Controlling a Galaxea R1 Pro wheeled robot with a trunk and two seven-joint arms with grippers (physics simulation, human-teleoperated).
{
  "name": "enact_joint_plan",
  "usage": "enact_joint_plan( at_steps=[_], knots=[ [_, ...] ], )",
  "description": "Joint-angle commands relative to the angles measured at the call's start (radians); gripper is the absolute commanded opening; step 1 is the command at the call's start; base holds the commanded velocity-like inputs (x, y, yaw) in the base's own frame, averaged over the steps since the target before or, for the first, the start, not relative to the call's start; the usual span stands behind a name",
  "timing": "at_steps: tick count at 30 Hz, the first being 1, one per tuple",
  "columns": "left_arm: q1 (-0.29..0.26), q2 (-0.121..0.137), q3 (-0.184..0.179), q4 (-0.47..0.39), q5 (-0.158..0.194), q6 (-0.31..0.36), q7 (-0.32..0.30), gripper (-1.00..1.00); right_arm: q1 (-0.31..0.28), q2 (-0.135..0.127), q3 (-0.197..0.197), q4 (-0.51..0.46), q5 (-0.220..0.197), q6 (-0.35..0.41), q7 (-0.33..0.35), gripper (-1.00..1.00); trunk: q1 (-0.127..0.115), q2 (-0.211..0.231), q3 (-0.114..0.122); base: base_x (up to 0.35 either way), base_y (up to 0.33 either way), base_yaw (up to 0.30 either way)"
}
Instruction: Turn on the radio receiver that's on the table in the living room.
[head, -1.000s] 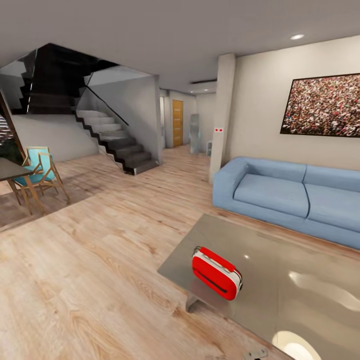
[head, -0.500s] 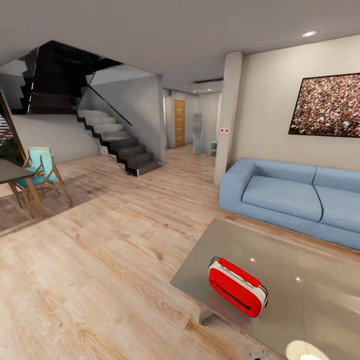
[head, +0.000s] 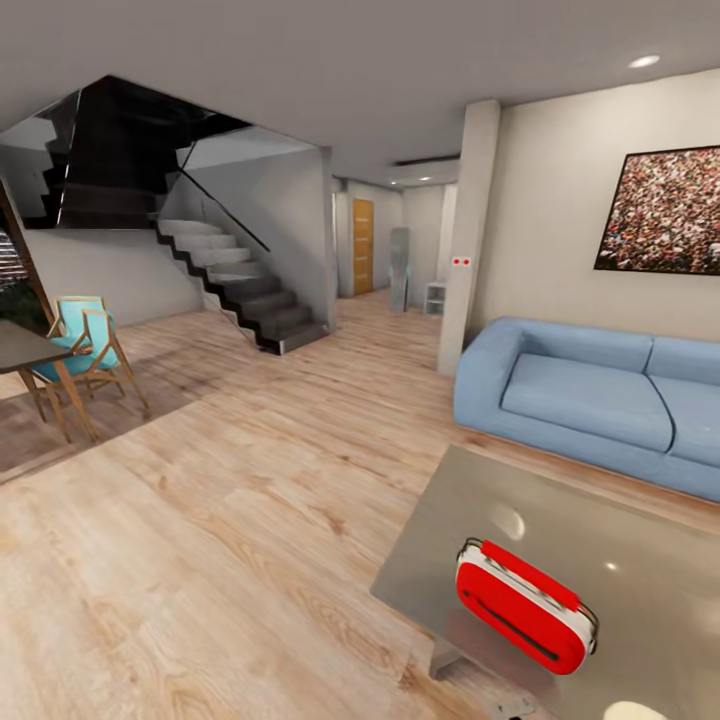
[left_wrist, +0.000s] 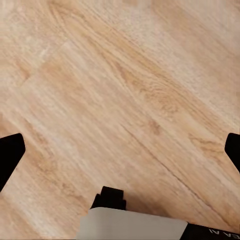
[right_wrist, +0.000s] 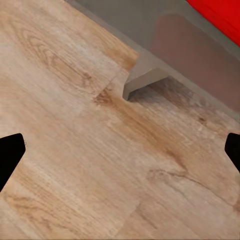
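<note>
The bright-red radio receiver (head: 525, 605), with white trim, lies on the near left part of the glossy grey table (head: 620, 520), low at the right of the head view. In the right wrist view a red corner of the radio receiver (right_wrist: 220, 15) shows above the table's edge and an angled grey leg (right_wrist: 145, 75). My right gripper (right_wrist: 120, 150) hangs open over the plank floor beside that leg, fingertips (right_wrist: 10, 155) wide apart. My left gripper (left_wrist: 120, 150) is open too, over bare wood floor (left_wrist: 125, 90), holding nothing.
A blue sofa (head: 590, 395) stands behind the table against a beige wall with a large picture (head: 665, 210). A pillar (head: 470, 235) rises left of the sofa. Dark stairs (head: 240, 290) climb at the back. A turquoise chair (head: 85, 345) and wooden table (head: 20, 345) stand far left.
The whole head view has shifted: the camera has moved, so radio, table and sofa now sit further right and lower in the picture. The radio itself lies as before.
</note>
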Motion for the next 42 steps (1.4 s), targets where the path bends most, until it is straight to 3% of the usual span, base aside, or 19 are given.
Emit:
enact_joint_plan(
  at_steps=[1, 42],
  knots=[
    [0.000, 0.000, 0.000, 0.000, 0.000, 0.000, 0.000, 1.00, 0.000, 0.000, 0.000, 0.000, 0.000, 0.000, 0.000, 1.00, 0.000, 0.000, 0.000, 0.209, 0.262, 0.000],
    [0.000, 0.000, 0.000, 0.000, 0.000, 0.000, 0.002, 1.00, 0.000, 0.000, -0.001, 0.000, 0.000, 0.000, 0.000, 1.00, 0.000, 0.000, 0.000, 0.188, 0.266, -0.002]
  ],
)
